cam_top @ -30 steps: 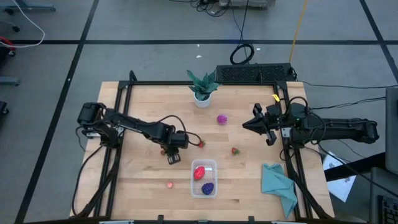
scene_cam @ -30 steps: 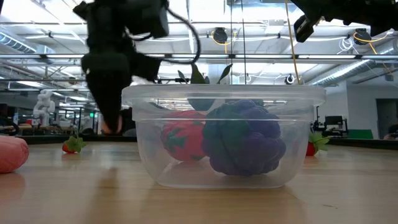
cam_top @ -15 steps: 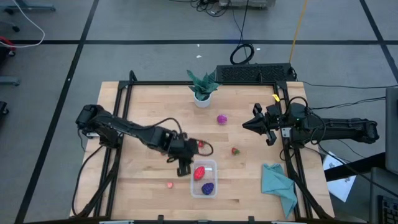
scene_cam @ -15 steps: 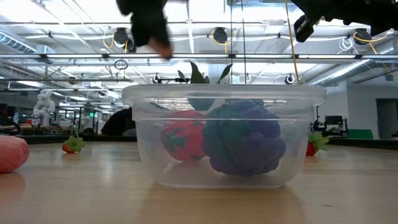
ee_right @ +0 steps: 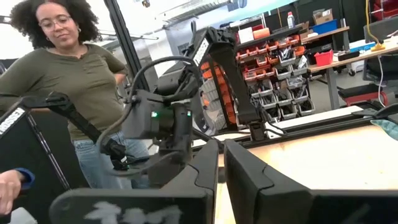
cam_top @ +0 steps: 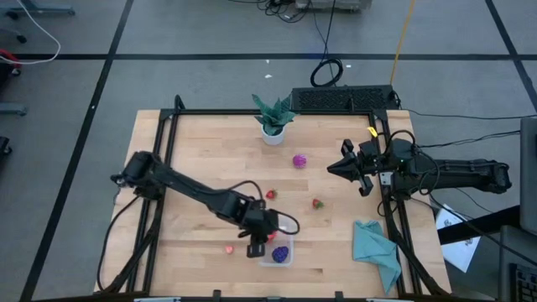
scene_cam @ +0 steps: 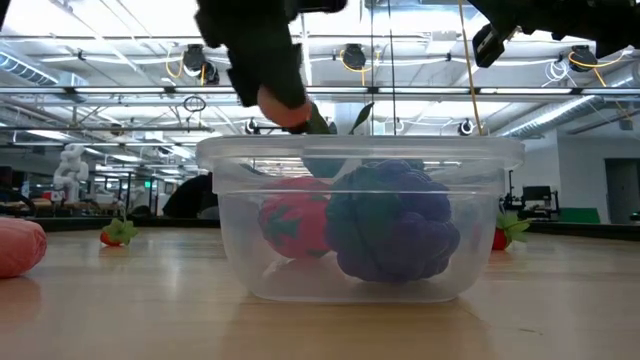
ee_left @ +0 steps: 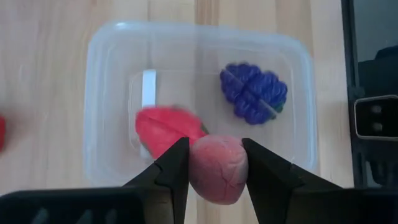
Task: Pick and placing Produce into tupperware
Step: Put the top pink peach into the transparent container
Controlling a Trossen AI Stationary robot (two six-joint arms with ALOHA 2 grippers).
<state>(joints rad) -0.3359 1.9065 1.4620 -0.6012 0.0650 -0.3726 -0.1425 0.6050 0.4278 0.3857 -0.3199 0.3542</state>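
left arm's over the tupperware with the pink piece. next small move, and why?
Probably move the left gripper further in over the tupperware, then open it and drop the pinkish fruit. The wrist view shows it clamped between the fingers at the tupperware's edge, over the rim beside the red piece, not yet over bare floor. The low view puts it just above the rim, so the fall looks short.

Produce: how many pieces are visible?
7. In the tupperware: red piece, purple piece. In the left gripper above it: pinkish piece. On the table: magenta piece, two red strawberries, pink piece. The arm may hide more.
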